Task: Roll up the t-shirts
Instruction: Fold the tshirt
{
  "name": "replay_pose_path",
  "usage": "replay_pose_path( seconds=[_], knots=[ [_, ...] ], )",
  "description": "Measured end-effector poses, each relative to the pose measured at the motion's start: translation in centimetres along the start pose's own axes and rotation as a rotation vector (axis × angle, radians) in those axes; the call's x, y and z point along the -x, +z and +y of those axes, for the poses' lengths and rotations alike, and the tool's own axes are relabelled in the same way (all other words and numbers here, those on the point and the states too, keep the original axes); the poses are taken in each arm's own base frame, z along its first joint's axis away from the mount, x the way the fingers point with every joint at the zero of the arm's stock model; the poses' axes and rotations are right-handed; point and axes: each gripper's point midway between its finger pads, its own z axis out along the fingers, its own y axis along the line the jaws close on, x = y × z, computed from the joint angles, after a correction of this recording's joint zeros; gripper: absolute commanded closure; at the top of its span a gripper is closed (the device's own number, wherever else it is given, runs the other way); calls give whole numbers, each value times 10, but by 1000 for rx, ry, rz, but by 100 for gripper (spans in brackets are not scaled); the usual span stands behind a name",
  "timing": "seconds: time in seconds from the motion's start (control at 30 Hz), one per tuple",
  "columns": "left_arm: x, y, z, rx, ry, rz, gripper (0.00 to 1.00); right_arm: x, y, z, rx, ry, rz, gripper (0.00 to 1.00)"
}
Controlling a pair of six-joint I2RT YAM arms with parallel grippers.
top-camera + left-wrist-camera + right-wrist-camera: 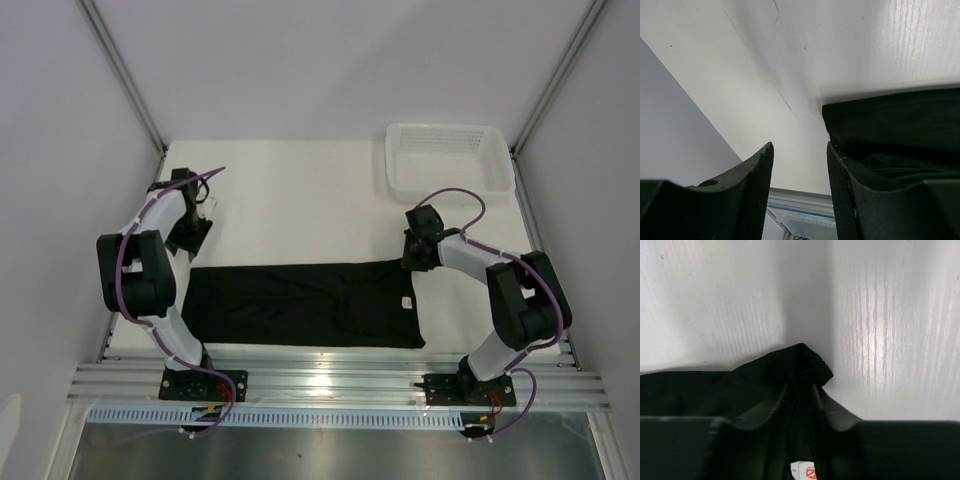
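Cloth lies along the near side of the white table (pixel 300 200): a plain black short-sleeved fabric t-shirt (pixel 300 305), spread as a long flat band running left to right, with its small light label (pixel 408 302) near the right end. A white plastic mesh basket (pixel 450 187) sits well apart at the far right corner.

Only the overhead view shows this whole layout. It places the left gripper (pixel 195 240) at the band's far left corner and the right gripper (pixel 412 258) at its far right corner, but shows only the left pair of jaws.

The left wrist camera shows them too. The left gripper (pixel 800 175) has its dark fingers (pixel 760 185) standing apart, with bare table (pixel 815 60) in the gap. The t-shirt's corner (pixel 900 125) reaches just to the outer side of one finger.

The right wrist camera shows the right gripper (pixel 799 390) low over the fabric. A bunched peak of the t-shirt (pixel 740 385) rises between and just beyond its fingers (pixel 765 410), and the label (pixel 804 471) sits under the gap. The jaws are partly apart with cloth between them; whether they press on it cannot be told.
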Motion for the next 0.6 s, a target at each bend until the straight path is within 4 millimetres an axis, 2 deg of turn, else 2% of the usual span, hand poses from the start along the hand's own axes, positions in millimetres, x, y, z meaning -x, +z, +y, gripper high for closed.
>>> replay_pose_path(
  seconds=[0.13,0.23,0.43,0.6],
  knots=[
    [2,0,1,3,3,-7,50,11,8,4,4,-29,-16,94],
    [3,1,3,7,1,-15,50,21,14,12,14,-61,-30,99],
    [4,1,8,16,-5,-22,50,47,30,40,20,-181,-61,100],
    [8,-3,17,34,-11,-40,50,78,50,76,29,-291,-109,100]
  ],
)
